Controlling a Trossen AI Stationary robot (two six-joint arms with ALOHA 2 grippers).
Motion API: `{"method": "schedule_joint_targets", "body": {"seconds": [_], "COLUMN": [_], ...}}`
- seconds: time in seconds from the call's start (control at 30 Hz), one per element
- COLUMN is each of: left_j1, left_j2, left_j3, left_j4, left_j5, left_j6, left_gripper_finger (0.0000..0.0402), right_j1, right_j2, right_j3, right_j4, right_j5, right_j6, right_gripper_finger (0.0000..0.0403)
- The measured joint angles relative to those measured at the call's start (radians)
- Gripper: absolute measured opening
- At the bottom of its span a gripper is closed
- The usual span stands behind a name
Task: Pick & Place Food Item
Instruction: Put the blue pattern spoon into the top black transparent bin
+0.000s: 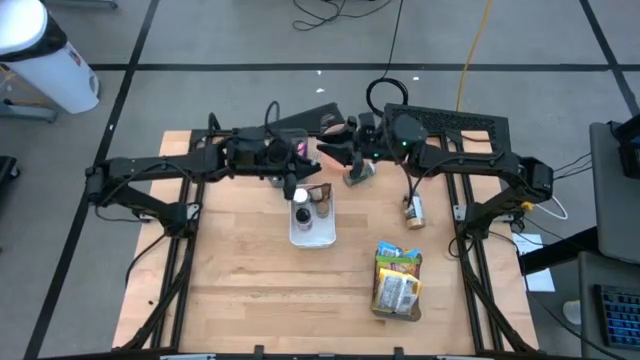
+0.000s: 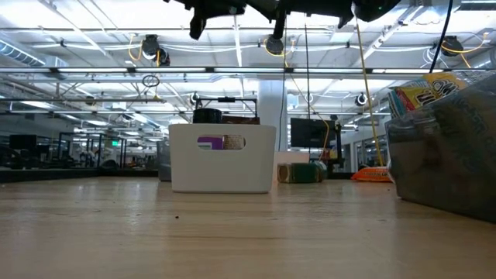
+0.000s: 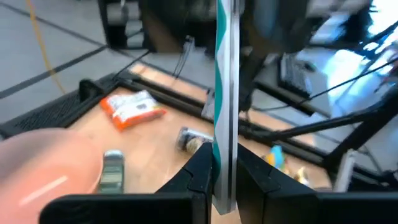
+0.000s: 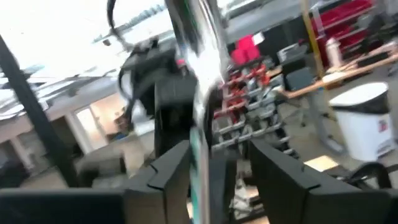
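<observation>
Both arms meet above the tabletop's (image 1: 240, 300) far edge. The left gripper (image 3: 221, 177) has its jaws clamped on a thin silver-and-green food packet (image 3: 225, 93), held upright. The right gripper (image 4: 208, 162) straddles the same packet, jaws apart.

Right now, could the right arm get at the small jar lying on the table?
Probably yes. The jar lies in the open near that arm, nothing covering it. The right claw stands open around the packet, which the left claw grips.
</observation>
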Motion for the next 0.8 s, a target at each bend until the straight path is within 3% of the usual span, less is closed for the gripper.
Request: {"method": "schedule_joint_targets", "body": {"seconds": [0.23,0.47,0.8], "left_j1": [0.057,0.085,0.082], "left_j2": [-0.059,-0.069,-0.047], "left_j3": [0.001,0.001,0.0], "left_j4": [-0.059,-0.129,-0.192], "left_j5": [0.113,0.347,0.406], "left_j6": [-0.014,-0.05,-0.095], "left_gripper_finger": [0.004,0.004,0.0039], "right_j1": [-0.052,-0.091,-0.105], "right_j2": [-0.046,-0.073,-0.074], "right_j3": [-0.001,0.0,0.0], "right_j4": [-0.057,-0.05,0.001], "right_j5": [-0.11,-0.131,-0.206], "right_j6": [0.025,0.024,0.073], "right_gripper_finger": [0.0203,0.0227,0.022]}}
